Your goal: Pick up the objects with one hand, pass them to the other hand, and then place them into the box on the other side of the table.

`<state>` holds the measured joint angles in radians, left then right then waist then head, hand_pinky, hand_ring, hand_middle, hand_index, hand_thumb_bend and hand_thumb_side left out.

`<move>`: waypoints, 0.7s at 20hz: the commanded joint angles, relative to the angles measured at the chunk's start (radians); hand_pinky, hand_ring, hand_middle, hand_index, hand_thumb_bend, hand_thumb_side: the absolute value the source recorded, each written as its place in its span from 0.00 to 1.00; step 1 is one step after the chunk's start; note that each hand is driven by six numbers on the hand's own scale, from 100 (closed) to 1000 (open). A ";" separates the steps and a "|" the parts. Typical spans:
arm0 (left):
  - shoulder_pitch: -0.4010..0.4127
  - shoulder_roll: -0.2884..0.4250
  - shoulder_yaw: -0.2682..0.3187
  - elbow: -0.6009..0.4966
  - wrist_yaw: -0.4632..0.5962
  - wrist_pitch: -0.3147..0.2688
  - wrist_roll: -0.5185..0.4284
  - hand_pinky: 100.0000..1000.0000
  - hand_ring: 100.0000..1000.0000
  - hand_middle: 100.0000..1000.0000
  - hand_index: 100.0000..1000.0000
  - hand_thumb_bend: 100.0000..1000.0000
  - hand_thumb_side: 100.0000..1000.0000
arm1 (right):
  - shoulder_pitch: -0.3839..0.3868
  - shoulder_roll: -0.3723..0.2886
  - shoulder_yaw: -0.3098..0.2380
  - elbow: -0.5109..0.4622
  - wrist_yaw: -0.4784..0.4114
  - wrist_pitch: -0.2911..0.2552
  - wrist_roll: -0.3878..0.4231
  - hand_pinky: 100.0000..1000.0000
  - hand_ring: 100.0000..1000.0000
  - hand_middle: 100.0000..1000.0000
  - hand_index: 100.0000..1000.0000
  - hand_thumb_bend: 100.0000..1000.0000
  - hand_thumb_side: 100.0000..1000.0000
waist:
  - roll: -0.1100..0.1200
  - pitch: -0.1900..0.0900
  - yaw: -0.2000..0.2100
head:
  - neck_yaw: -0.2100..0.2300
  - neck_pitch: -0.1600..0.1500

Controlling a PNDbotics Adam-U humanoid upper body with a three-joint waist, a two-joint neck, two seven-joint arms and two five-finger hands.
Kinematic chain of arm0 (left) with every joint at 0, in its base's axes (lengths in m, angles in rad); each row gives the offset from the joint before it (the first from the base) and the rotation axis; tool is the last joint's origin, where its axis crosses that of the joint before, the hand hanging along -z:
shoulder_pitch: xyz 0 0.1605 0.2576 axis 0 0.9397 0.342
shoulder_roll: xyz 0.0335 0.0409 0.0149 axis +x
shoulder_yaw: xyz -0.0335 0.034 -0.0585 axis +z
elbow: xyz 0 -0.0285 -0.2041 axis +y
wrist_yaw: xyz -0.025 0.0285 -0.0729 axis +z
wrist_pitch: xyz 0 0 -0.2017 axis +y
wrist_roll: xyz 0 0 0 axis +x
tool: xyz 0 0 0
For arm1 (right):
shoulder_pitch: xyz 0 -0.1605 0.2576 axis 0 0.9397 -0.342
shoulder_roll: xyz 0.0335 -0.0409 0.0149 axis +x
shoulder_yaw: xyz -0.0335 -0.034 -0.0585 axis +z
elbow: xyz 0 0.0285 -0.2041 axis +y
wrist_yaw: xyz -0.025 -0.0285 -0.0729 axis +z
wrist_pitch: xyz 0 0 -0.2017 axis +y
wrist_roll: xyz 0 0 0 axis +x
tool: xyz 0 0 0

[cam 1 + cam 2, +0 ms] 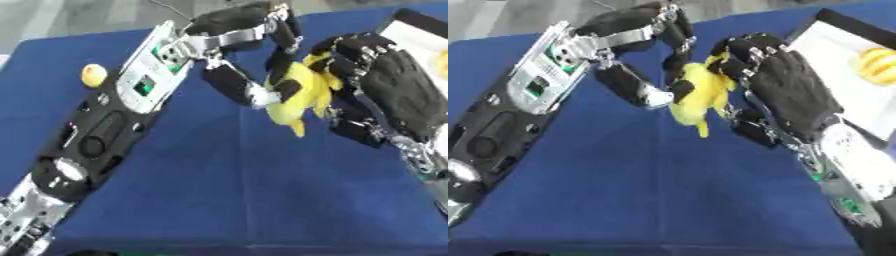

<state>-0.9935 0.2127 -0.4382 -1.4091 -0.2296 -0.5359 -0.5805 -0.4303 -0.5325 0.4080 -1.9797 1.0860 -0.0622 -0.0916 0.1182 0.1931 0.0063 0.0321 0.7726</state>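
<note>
In the left eye view, the yellow toy [296, 97] hangs above the blue-covered desk [227, 190], and everything else sits around it. The left hand [249, 55] reaches in from the toy's left, its fingers and thumb curled round the toy's near side and touching it. The right hand [394, 92] is just right of the toy, back of the hand toward the camera, its fingers bent onto the toy's far side, so both hands have hold of the toy at once. Well to the left of the toy, past the left forearm, a small yellow round thing [94, 75] lies on the desk. Up and to the right of the toy, behind the right hand, a corner of the white box [418, 37] shows.

In the right eye view, the toy is again clasped between the two hands. The box lies to the toy's right, its pale floor in plain sight, and a yellow-orange ridged object [877, 65] rests inside it, well apart from the toy.
</note>
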 commanded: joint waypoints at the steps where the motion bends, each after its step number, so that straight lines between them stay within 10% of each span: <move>1: -0.023 0.024 0.013 -0.022 0.005 -0.184 -0.182 0.51 0.24 0.16 0.28 0.00 0.17 | -0.005 -0.016 -0.016 -0.020 0.012 0.017 0.002 0.66 0.69 0.65 0.14 0.00 0.00 | -0.006 -0.027 -0.001 | -0.004 -0.003; 14: -0.015 0.066 0.056 -0.066 0.040 -0.155 -0.136 0.51 0.24 0.16 0.28 0.00 0.17 | 0.072 -0.048 -0.145 0.049 0.067 0.203 -0.030 0.65 0.70 0.65 0.14 0.00 0.00 | 0.001 -0.030 -0.002 | -0.016 -0.003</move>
<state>-0.9930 0.2509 -0.4011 -1.4534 -0.2016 -0.5420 -0.5745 -0.3504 -0.5530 0.2905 -1.9339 1.1417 0.1180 -0.1104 0.1236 0.1921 0.0026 0.0197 0.7726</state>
